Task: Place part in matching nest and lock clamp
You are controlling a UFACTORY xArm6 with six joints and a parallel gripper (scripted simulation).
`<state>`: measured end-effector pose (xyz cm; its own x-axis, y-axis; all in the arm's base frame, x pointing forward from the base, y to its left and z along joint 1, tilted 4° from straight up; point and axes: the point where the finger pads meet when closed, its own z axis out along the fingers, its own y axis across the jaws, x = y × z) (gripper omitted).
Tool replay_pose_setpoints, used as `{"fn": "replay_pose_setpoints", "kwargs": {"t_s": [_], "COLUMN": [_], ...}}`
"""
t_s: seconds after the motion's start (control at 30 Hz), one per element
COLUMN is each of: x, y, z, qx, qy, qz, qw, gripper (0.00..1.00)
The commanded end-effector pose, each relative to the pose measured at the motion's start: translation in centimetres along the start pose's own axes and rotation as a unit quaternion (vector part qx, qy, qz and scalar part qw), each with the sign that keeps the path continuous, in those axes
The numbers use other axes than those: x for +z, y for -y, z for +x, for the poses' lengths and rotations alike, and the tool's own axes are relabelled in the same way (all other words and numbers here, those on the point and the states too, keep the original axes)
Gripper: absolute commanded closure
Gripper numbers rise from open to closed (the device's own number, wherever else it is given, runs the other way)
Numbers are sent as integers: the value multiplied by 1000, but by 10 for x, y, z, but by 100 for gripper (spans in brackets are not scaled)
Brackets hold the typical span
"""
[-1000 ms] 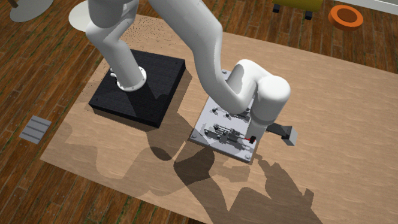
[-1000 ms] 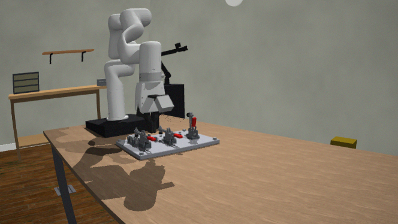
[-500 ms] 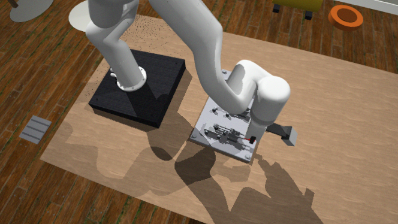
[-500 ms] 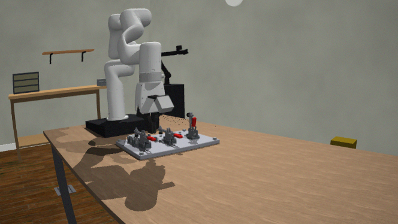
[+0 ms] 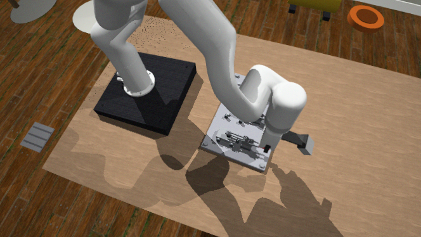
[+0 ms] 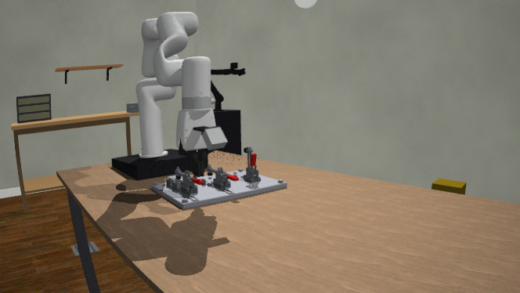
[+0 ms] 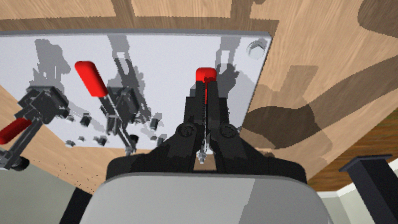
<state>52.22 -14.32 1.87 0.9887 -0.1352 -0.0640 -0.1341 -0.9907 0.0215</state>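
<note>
The grey fixture plate point(image 5: 239, 134) lies on the table with three toggle clamps with red handles. In the exterior view, two handles point(image 6: 199, 181) point(image 6: 232, 177) lie low and the third point(image 6: 253, 159) stands upright. My gripper point(image 7: 205, 94) is shut with nothing between the fingers. Its tips are right at the red handle point(image 7: 205, 75) of the clamp nearest the plate's corner, also shown in the top view point(image 5: 265, 149). The other two handles point(image 7: 91, 78) point(image 7: 12, 131) are to the left in the wrist view. I cannot see the part in any view; my arm hides much of the plate.
The black robot base point(image 5: 147, 92) stands left of the fixture. A corner bolt point(image 7: 255, 47) marks the plate's edge near the gripper. An orange ring point(image 5: 365, 17) and a yellow box point(image 6: 449, 185) are off the table.
</note>
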Motion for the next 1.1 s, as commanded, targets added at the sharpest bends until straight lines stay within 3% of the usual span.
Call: {"fn": "replay_pose_setpoints", "kwargs": {"t_s": [0.0,1.07], "x": [3,7], "y": [0,0], "z": [2,3], "qx": [0,0], "qy": [-2,-2], "qz": [0,0], "qw": [1000,1000], "gripper": [100,100]}}
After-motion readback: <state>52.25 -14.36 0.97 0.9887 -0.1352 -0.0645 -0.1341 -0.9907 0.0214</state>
